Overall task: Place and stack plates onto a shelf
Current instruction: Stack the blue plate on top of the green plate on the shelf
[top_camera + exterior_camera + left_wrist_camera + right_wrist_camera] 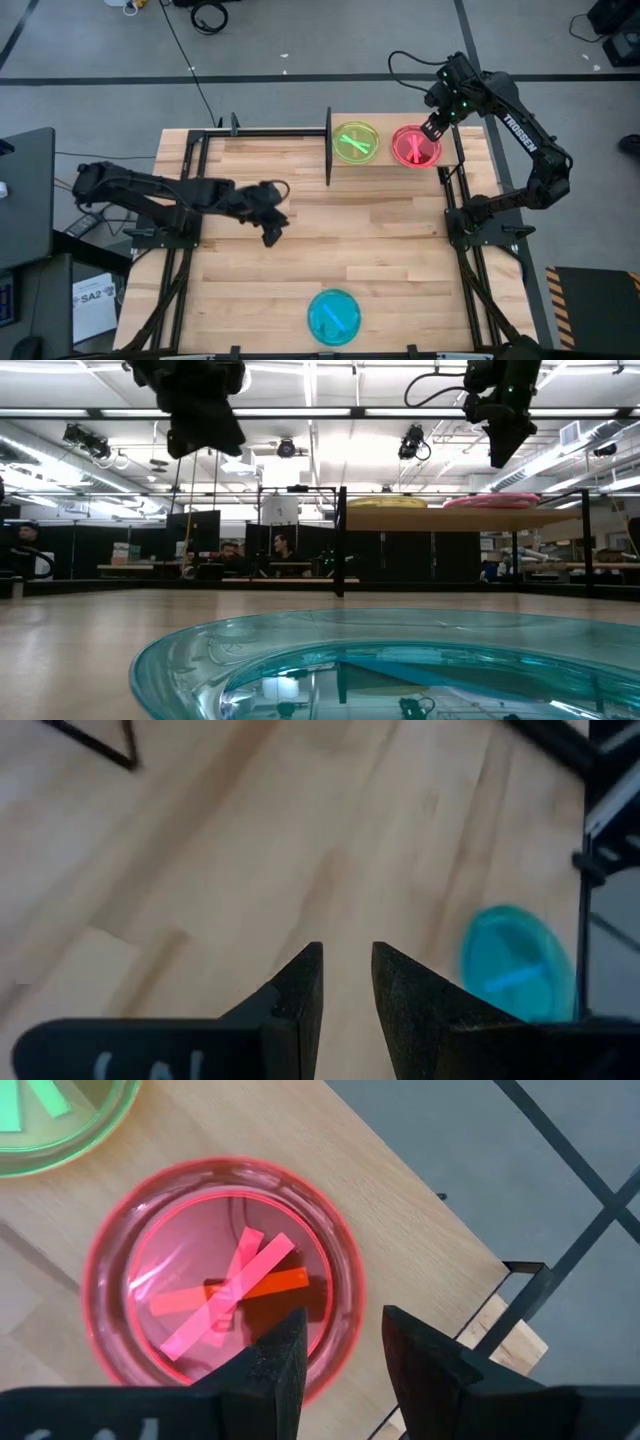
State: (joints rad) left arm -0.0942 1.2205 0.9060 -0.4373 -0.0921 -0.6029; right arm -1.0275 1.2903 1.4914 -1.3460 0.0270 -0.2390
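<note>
The right gripper (340,1355), fingers parted and empty, is hovering over the round translucent pink plastic plate stack (222,1275) on the light-wood shelf (390,160). The left gripper (346,982), fingers slightly apart, is moving; judged next: fetching the teal plate (333,317).

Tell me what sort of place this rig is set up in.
Most likely a robotics lab or workshop in a large open hall: ceiling strip lights, people seated at desks beyond the wooden table, cables on the grey floor.

arms: two, dark, jointed
right arm (520,130): white lettering along one link; green light near wrist; black cable looped above
left arm (170,192): matte black, bulky joints
fingers (275,1365): dark, wedge-shaped, matte
</note>
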